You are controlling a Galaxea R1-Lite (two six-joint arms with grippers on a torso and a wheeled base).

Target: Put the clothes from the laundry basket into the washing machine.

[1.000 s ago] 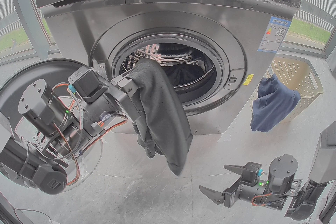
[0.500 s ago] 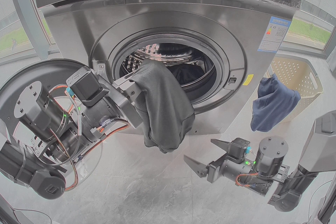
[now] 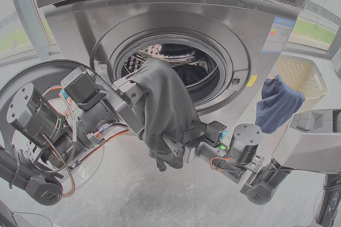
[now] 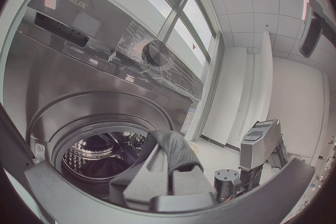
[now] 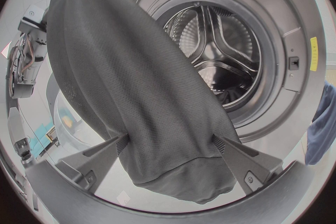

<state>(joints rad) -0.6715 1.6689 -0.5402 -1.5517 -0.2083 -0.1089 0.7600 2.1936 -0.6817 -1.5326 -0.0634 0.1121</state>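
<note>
And there's the big move: the right claw [image 3: 184,133] has swept across from the right and now sits right at the hanging tail of the grey garment [image 3: 163,96], its jaws spread wide with one fingertip on each side of the cloth, tips just touching it and not yet closed. The left claw [image 3: 133,91] has barely shifted; it stays clamped on the top of that garment, holding it at the lip of the washing machine [image 3: 213,18] in front of the open drum [image 3: 177,57]. The cloth itself is gathered shorter than it hung a second ago, though its bulk drapes outside and down the front, well short of going in. Dark clothing [image 3: 190,75] already lies inside the drum, and the door [image 3: 35,71] stands swung open on the left. So this looks like a two-arm assist: I'd judge the right claw is set either to pinch the tail or to shove it up through the opening. Over on the right, a blue garment [image 3: 279,103] hangs over the rim of the laundry basket [image 3: 305,71], so there's more to load after this one.
</note>
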